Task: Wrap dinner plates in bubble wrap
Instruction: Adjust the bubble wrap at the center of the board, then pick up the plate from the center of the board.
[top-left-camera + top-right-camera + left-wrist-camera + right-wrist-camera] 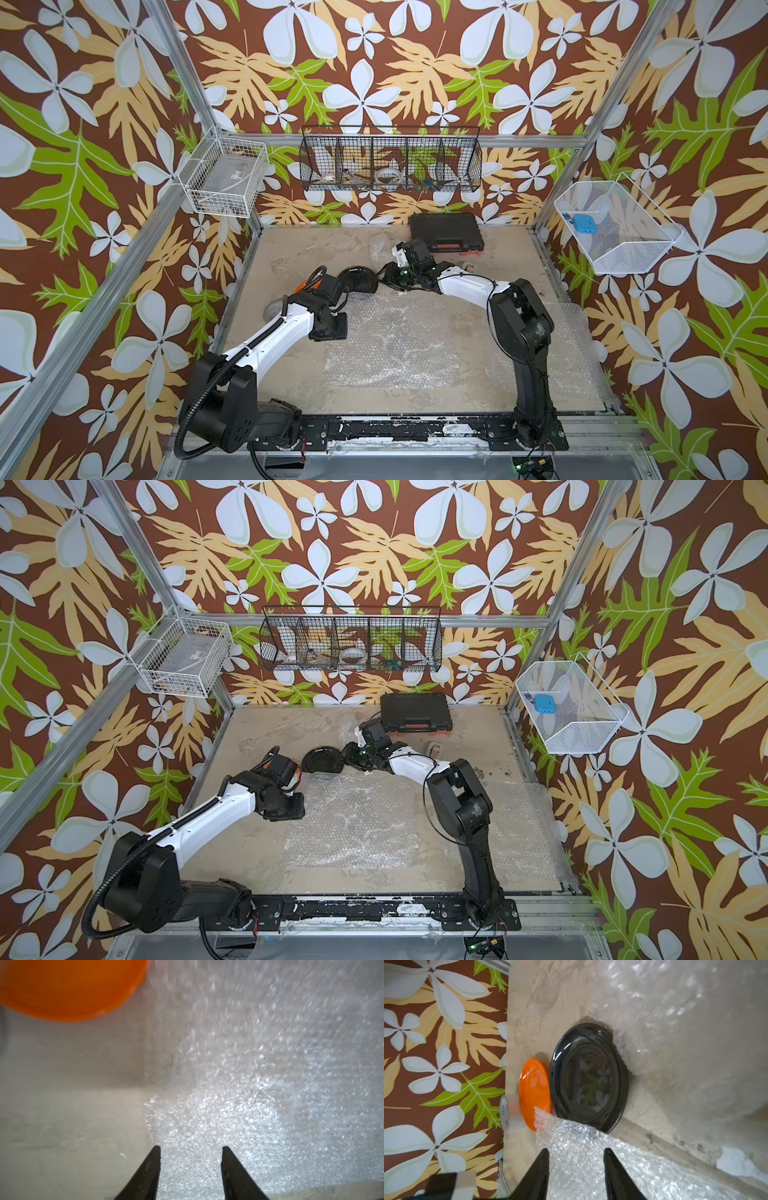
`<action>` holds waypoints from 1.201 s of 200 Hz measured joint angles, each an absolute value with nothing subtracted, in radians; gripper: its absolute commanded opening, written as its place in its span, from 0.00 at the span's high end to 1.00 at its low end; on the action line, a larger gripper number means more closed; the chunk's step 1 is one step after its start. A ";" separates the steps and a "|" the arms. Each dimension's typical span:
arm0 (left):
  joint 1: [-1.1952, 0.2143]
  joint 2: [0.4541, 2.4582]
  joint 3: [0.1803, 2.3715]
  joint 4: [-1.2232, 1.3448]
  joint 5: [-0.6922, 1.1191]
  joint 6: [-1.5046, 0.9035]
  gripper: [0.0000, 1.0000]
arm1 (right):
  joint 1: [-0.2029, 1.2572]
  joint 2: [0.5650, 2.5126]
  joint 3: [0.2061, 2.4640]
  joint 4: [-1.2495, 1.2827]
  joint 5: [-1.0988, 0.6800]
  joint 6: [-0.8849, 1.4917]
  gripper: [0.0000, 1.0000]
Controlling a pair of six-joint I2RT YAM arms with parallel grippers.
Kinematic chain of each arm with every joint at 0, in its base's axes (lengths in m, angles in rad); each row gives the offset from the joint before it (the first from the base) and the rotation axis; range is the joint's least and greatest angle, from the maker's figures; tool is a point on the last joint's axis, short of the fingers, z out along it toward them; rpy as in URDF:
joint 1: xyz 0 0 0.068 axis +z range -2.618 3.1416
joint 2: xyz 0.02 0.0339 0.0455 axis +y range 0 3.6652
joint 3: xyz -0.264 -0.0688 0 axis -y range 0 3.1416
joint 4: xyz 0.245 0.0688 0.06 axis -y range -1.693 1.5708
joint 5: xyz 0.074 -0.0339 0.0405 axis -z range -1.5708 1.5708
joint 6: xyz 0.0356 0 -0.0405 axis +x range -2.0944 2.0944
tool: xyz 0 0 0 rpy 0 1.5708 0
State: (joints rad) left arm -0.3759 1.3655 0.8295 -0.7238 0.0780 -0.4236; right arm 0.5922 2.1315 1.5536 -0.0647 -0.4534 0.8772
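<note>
A black dinner plate (359, 280) (589, 1078) lies at the middle back of the table, with an orange dinner plate (534, 1093) (68, 989) close beside it on the left. In both top views the left wrist hides most of the orange one. A flat sheet of bubble wrap (395, 340) (353, 820) covers the table's centre, its far edge reaching the plates. My left gripper (191, 1148) is open above that sheet's edge, near the orange plate. My right gripper (576, 1150) (380, 274) is open over the sheet, right of the black plate. Neither holds anything.
A second bubble wrap sheet (573, 349) lies at the right, and a crumpled piece (380, 245) at the back. A roll of clear tape (508, 1113) (272, 311) stands left of the orange plate. A black case (446, 237) sits against the back wall, below a wire basket (390, 166).
</note>
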 measured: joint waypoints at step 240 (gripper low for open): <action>-0.449 1.224 0.714 -0.625 0.160 -0.570 0.49 | 0.614 2.330 1.779 -0.114 -0.409 0.910 0.96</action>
